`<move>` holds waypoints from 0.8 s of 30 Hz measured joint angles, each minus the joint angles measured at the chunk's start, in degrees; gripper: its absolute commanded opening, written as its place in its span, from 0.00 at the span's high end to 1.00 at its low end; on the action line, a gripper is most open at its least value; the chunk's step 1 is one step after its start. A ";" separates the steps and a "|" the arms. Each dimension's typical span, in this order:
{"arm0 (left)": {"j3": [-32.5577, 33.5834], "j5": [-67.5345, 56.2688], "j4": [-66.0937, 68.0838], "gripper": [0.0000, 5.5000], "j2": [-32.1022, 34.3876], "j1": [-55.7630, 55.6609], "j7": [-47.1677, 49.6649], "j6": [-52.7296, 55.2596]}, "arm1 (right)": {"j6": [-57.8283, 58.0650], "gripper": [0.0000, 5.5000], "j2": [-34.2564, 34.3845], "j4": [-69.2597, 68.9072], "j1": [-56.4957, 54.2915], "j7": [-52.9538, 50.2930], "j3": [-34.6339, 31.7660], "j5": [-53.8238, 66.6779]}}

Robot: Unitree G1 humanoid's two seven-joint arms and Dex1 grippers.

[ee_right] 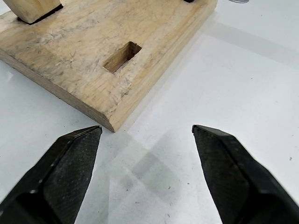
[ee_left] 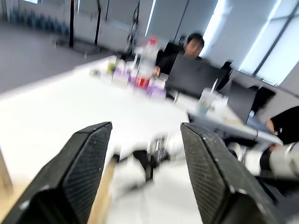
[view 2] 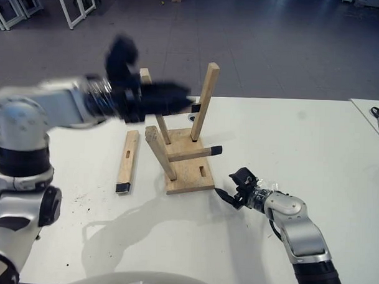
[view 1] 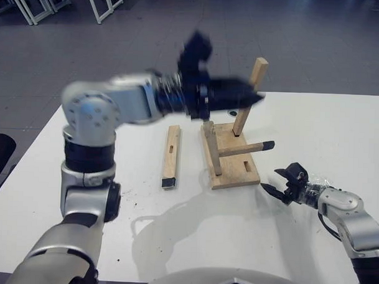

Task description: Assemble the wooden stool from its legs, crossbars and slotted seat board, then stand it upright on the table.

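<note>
I see left hand (view 1: 258, 98) spread over legs (view 1: 256, 73) standing in seat board (view 1: 232, 174) | right hand (ee_right: 147, 128) spread near its corner | 1 loose leg (view 1: 171, 155) on tabletop (view 1: 327, 131)

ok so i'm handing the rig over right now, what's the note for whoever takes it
Left gripper: jaws open, empty, up above the seat board by the tall leg.
Right gripper: jaws open, empty, low over the table at the board's near right corner.
Board lies flat. The tall leg and a tilted leg stand in it, with a black-tipped crossbar sticking sideways off the tilted one. A loose piece lies to the board's left.
Left to do: near right slot is empty; finish fitting, then stand the stool upright.
</note>
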 measured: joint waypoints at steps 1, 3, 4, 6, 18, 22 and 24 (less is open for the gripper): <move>-1.57 1.54 -0.53 0.51 2.14 0.75 -1.73 -1.37 | -0.02 0.35 0.17 0.03 -0.04 -0.23 0.13 -0.03; -3.31 4.28 -0.32 0.51 4.52 1.69 -4.48 -4.87 | -0.13 0.35 0.32 0.05 0.10 -0.57 0.15 -0.15; -3.88 5.68 0.85 0.51 4.20 1.32 -4.82 -5.61 | -0.13 0.35 0.36 0.07 0.13 -0.84 0.14 -0.43; -4.89 8.57 5.05 0.51 2.78 -0.95 -4.97 -6.59 | -0.14 0.35 0.43 0.08 0.32 -1.11 0.07 -0.50; 6.99 16.20 19.87 0.51 2.67 -19.10 -8.43 -15.45 | -0.14 0.35 1.17 0.64 0.60 -1.56 0.38 -1.02; 9.71 17.60 13.73 0.51 4.69 -10.20 -6.32 -15.46 | -0.24 0.35 1.48 1.33 -0.07 -2.13 0.43 -1.47; 10.53 20.72 9.17 0.51 4.89 -2.09 -2.70 -17.21 | -0.30 0.35 2.36 1.93 -0.73 -3.67 -0.54 -1.35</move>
